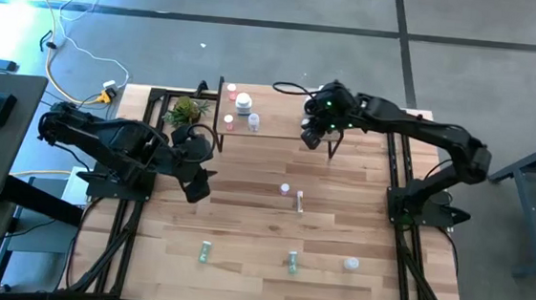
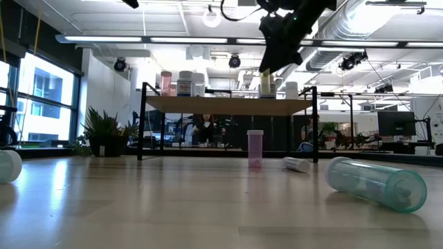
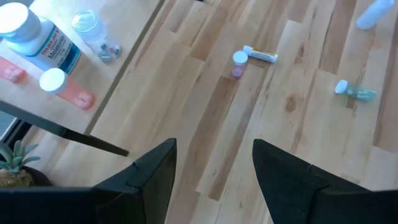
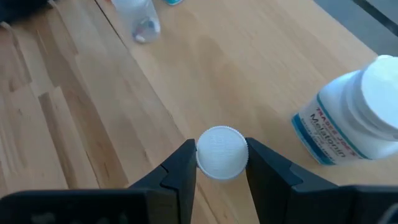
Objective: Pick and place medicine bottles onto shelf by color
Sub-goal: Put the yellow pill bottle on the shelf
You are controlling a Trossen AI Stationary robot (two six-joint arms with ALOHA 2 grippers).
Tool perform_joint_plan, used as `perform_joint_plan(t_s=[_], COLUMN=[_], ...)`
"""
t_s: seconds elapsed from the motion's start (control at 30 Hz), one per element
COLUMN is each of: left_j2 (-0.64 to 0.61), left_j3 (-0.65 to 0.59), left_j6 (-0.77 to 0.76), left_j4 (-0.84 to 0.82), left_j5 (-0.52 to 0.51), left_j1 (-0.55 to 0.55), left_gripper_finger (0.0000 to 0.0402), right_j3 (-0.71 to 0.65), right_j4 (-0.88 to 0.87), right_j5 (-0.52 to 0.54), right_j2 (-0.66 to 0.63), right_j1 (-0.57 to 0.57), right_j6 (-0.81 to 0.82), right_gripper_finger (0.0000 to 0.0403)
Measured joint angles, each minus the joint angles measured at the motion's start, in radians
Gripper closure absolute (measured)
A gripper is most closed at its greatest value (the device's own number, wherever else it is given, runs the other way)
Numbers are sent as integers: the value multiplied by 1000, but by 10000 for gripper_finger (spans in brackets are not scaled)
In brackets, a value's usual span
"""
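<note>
table (image 1: 238,282): butcher-block top, shelf at its far edge, loose bottles spread on the near half.
shelf (image 1: 279,127): low light-wood board on black legs; landmark for all below.
right arm: reaches over shelf's right part; right end effector (image 4: 221,163) clamped on a white-capped bottle (image 4: 221,153), held just above the board.
left arm: left end effector (image 3: 214,171) off shelf's left front corner, over table, fingers apart, nothing held; waiting.
on shelf: white Melatonin jar (image 4: 354,118) just beside the held bottle; clear vial (image 4: 138,17) lying farther along; in the left wrist view a second white jar (image 3: 34,34) and two pink bottles (image 3: 59,87) at shelf's left part.
step: placing the held bottle, judged mid-place beside the white jar.
next move: lower until base sits on the board, open, lift straight up; needs care not to knock the Melatonin jar.
off shelf, in front: pink bottle (image 1: 285,188), white tube (image 1: 300,202), two green vials (image 1: 204,250), pale bottle (image 1: 351,264); first two close together, the rest well apart.
other: small plant (image 1: 185,110) at shelf's left end.
in the way: nothing seen under the held bottle.
</note>
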Motion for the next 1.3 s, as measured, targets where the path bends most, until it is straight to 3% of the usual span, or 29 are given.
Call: perform_joint_plan(t_s=[0.93,1.3], left_j2=[0,0], left_j3=[0,0], left_j6=[36,35], left_j4=[0,-1], left_j5=[11,61], left_j1=[0,0], left_gripper_finger=[200,200], right_j3=[0,-1], right_j4=[-59,-64], right_j5=[26,31], right_j2=[19,21], right_j1=[-41,-41], right_j6=[19,37], right_gripper_finger=[291,221])
